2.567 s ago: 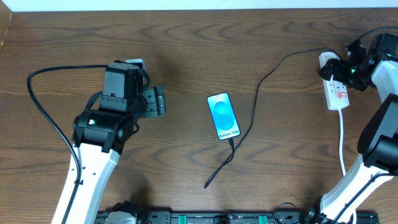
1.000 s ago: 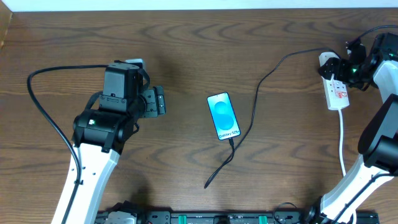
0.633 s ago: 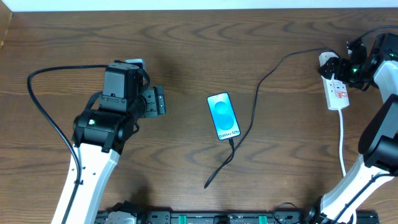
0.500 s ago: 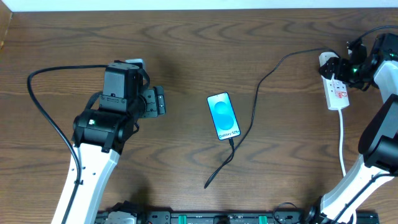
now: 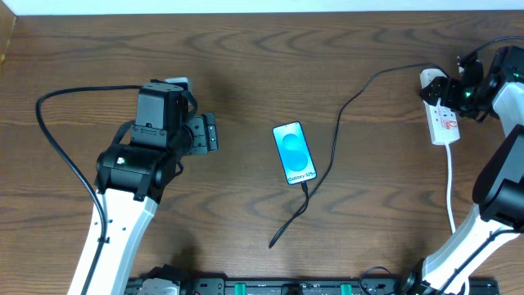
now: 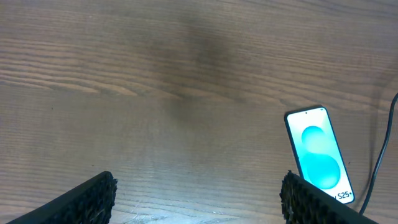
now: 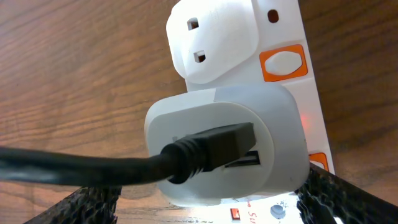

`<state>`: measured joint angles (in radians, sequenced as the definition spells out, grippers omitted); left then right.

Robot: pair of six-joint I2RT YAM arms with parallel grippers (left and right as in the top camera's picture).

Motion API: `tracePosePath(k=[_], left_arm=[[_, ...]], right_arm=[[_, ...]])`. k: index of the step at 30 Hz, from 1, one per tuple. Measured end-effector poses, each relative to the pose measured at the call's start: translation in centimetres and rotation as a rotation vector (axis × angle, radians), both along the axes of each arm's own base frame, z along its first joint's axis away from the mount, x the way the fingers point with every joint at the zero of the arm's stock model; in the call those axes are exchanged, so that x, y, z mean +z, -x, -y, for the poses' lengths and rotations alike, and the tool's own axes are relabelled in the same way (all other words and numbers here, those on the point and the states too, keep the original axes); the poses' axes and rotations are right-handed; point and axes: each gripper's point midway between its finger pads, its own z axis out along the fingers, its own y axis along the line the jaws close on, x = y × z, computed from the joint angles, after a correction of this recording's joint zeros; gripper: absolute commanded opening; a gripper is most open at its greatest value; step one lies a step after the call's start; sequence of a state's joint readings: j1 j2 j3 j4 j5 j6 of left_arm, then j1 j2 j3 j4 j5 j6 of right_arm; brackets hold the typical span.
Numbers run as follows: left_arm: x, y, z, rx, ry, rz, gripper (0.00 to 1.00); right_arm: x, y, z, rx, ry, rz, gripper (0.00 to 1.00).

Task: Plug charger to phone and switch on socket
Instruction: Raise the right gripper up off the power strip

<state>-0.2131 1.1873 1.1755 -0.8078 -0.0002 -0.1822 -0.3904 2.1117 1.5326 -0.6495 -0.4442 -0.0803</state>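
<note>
The wooden tabletop (image 5: pixel 246 65) carries everything, and I steer by the phone (image 5: pixel 294 152), which lies face up in the middle with its screen lit blue.

My left arm (image 5: pixel 131 164) hangs well to the left of the phone. Its jaws are spread wide over bare wood, holding and touching nothing. The phone shows only at the right edge of that wrist view.

My right arm (image 5: pixel 499 172) is far to the right of the phone, reaching over the socket (image 5: pixel 443 123), so I judge the switching step is the one in hand. Those jaws are spread wide too, with one pad (image 7: pixel 93 205) on either side of the white adapter (image 7: pixel 273 124). I can't see them gripping it.

The charger (image 5: pixel 340 115) runs from that adapter in a long arc down the phone's right side to its lower edge, and a stretch trails off below and to the left. From overhead I cannot tell whether the tip is seated in the phone — I'd want that confirmed.

The spare outlet's orange switch (image 7: pixel 283 63) sits beyond the adapter, on the side away from the phone. The adapter's own switch barely peeks out by the right fingertip. The next move, I reckon, is to bring one fingertip down squarely on that switch — without knocking the plug.
</note>
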Motion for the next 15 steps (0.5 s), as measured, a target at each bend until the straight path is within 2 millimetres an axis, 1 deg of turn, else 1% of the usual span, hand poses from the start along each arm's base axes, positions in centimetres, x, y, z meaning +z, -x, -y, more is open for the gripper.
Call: tracePosePath(k=[7, 10, 13, 15], left_arm=[[0.0, 0.0, 0.0, 0.0, 0.0, 0.0, 0.85], [0.0, 0.0, 0.0, 0.0, 0.0, 0.0, 0.84], [0.0, 0.0, 0.0, 0.0, 0.0, 0.0, 0.85], [0.0, 0.0, 0.0, 0.0, 0.0, 0.0, 0.84]], right_arm=[[0.0, 0.1, 0.1, -0.013, -0.001, -0.006, 0.88], [0.3, 0.5, 0.0, -0.024, -0.013, -0.033, 0.88], [0.5, 1.6, -0.1, -0.042, -0.024, -0.091, 0.89], [0.6, 2.4, 0.3, -0.062, -0.009, -0.132, 0.89]])
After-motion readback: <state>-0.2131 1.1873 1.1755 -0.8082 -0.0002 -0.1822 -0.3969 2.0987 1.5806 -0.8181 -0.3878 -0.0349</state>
